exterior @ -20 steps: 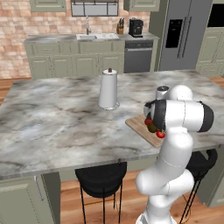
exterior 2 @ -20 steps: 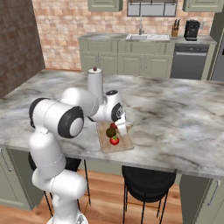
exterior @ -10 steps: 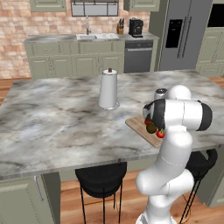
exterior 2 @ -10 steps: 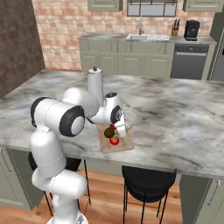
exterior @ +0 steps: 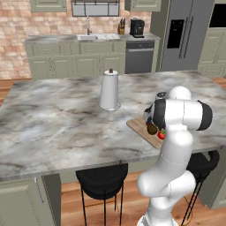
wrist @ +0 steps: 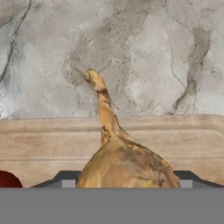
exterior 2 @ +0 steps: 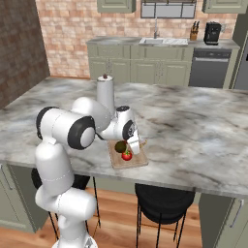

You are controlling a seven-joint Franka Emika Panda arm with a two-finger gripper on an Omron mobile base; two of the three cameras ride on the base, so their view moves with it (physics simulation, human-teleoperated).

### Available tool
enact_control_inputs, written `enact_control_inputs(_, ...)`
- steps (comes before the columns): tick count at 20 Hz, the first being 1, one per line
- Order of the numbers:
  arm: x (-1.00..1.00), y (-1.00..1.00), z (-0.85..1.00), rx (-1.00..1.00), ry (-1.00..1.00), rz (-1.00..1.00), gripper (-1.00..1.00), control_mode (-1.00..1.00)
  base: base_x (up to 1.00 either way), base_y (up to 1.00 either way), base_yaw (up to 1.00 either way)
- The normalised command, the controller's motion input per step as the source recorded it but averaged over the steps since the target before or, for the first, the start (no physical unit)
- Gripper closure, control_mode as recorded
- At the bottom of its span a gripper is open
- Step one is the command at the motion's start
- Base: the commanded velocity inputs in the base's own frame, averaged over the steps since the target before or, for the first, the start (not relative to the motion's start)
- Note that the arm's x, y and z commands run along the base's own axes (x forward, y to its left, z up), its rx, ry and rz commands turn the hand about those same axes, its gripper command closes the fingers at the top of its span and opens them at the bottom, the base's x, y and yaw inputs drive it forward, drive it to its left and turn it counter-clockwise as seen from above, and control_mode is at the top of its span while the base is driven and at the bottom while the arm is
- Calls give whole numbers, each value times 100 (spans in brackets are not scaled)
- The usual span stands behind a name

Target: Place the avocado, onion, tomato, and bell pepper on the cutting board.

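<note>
In the hand view my gripper (wrist: 122,181) is shut on the onion (wrist: 124,162), a tan bulb whose long dry tip points away from the hand. The onion hangs just over the light wooden cutting board (wrist: 183,140). A red fruit (wrist: 6,179) peeks in at the left edge; I cannot tell which one it is. From the right base view the gripper (exterior 2: 136,145) is low over the cutting board (exterior 2: 138,162), beside the dark avocado (exterior 2: 120,147) and the tomato (exterior 2: 127,155), which both lie on the board. The bell pepper is hidden.
A white paper towel roll (exterior: 109,90) stands upright on the marble island (exterior: 57,123), behind and left of the board (exterior: 137,125). The board lies close to the island's near edge. Black stools (exterior 2: 157,198) sit under the counter.
The gripper keeps its hold on the onion over the board; it has moved a little lower.
</note>
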Motion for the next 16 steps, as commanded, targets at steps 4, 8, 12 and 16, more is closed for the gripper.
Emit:
enact_control_inputs(4,5,0,-16,0,0,6,100,-100,0,0,0)
enact_control_inputs(8,5,0,-8,0,0,5,-100,-100,0,0,0)
enact_control_inputs(12,-1,1,0,0,-3,4,-100,-100,0,0,0)
enact_control_inputs(16,-9,6,1,0,-13,5,-100,-100,0,0,0)
